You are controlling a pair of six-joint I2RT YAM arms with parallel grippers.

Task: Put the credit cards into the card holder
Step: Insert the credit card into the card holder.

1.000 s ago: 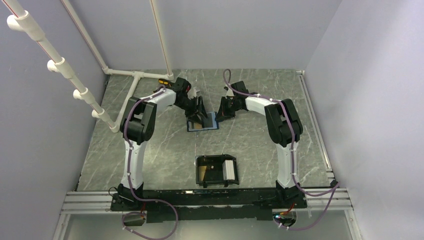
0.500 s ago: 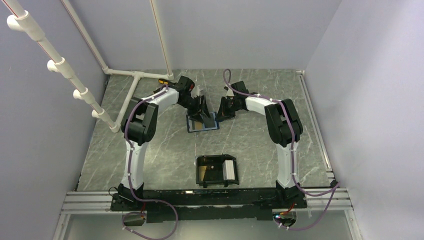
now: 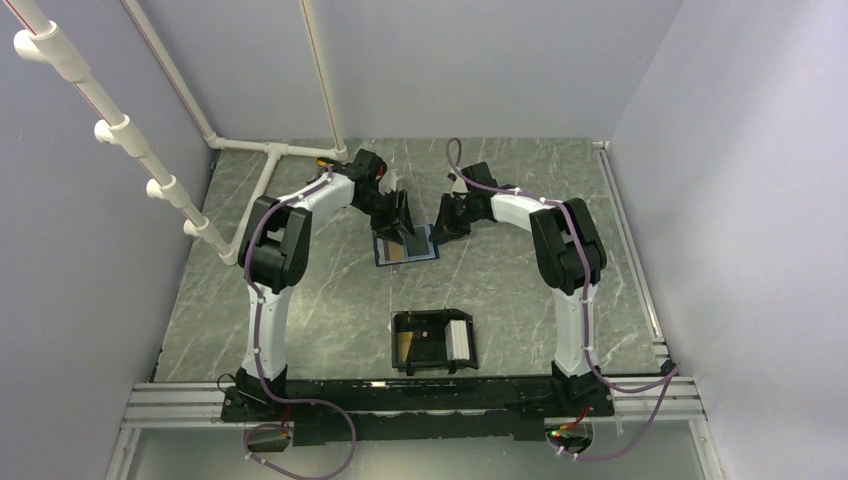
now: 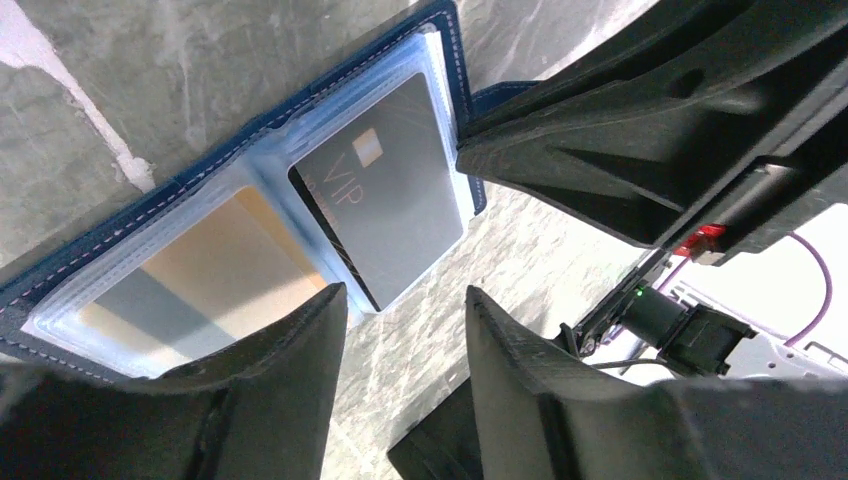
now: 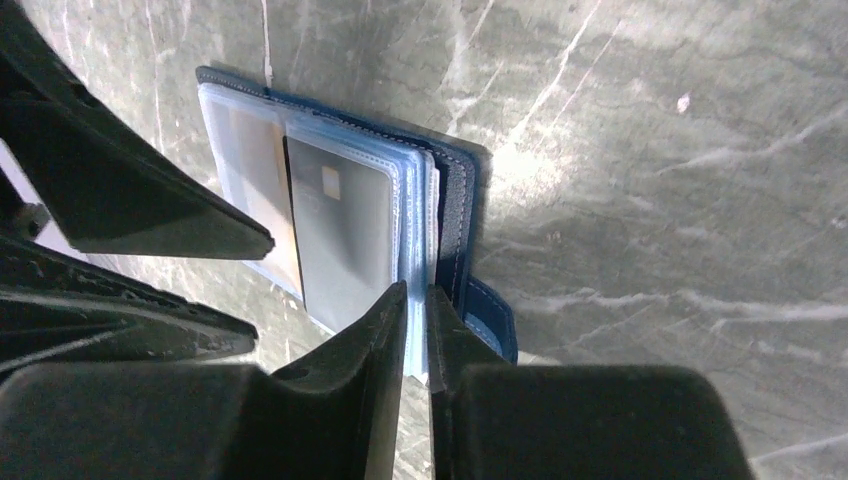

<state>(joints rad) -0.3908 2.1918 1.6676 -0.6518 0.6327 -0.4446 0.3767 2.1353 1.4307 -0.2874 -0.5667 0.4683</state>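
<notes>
1. The right tool [image 5: 417,292] has its fingers nearly together, pinching the clear sleeves of the blue wallet [image 5: 458,210]. It should pin that edge to the counter [image 5: 650,150].
2. The left tool [image 4: 405,296] hovers over the wallet with fingers apart. It should grip the dark VIP card beside the sleeved gold credit card [image 4: 215,265].
3. Draw the card out flat, then carry it to the card holder [image 3: 432,332], which lies well apart from the wallet, toward the arm bases.

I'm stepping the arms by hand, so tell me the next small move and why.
Probably close the left gripper on the free corner of the grey card and draw it out. That gripper is open with the corner just inside its gap, the card sticks partly out of its sleeve, and the right gripper pinches the sleeve edge of the wallet, steadying it.
</notes>
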